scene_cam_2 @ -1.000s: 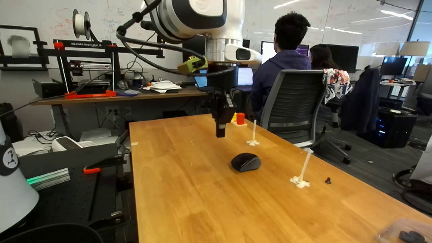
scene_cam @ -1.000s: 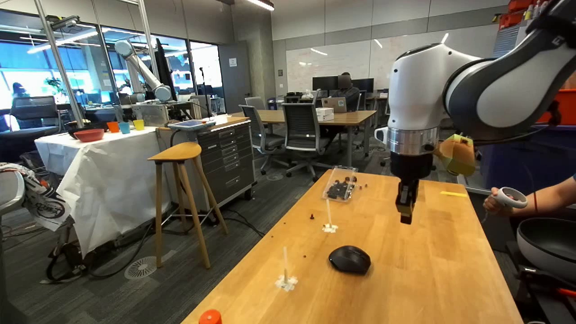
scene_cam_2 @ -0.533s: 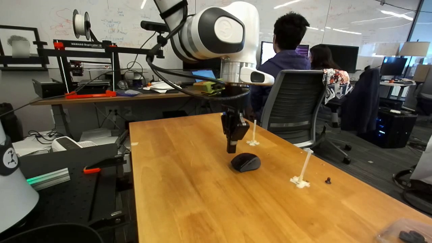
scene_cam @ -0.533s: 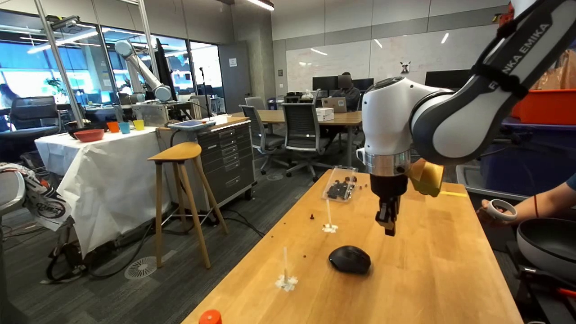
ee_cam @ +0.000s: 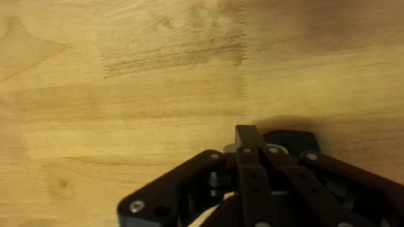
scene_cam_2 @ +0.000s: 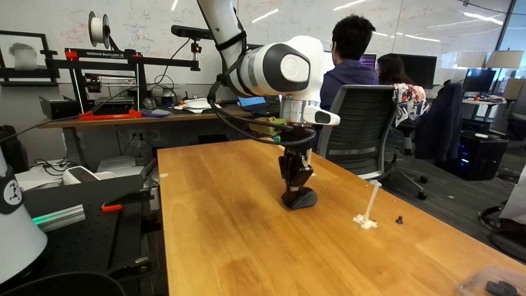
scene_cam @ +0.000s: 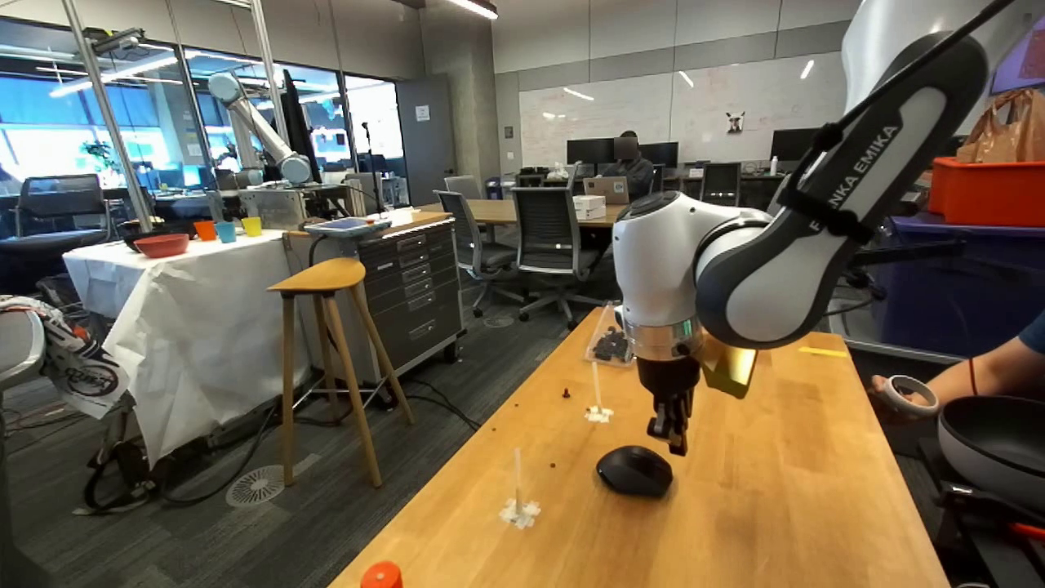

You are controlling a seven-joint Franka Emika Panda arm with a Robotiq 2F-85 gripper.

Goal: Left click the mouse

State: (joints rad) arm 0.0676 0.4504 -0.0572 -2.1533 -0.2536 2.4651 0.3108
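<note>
The step in hand seems to be lining up for the press. The gripper [ee_cam: 249, 133] has its fingertips [ee_cam: 243, 135] drawn together into one narrow tip, with nothing visible between them, which should suit a click. The mouse [scene_cam: 635, 472] rests on the table [scene_cam: 775, 506], at about eight o'clock from that tip in an exterior view; in the wrist view it lies between three and four o'clock, just beside the tip, and the gripper's links hide part of it. Black overlaps black elsewhere, so I cannot tell whether they touch.

To do it well, settle first which end carries the buttons, as the seam is too dark to be sure of. Then bring the tip fully over the left button, lower it straight and slowly, press briefly, lift. A slanting or off-centre push would probably skid the mouse or land on wood.

Around the mouse, in an exterior view, a thin stick [scene_cam: 518, 482] is taped upright at nine o'clock, another stick [scene_cam: 597, 388] at eleven, and a red cap [scene_cam: 381, 576] stands at eight. Nearer twelve, the arm [scene_cam: 792, 278] partly hides a clear box [scene_cam: 592, 358] of dark bits [scene_cam: 608, 347].
</note>
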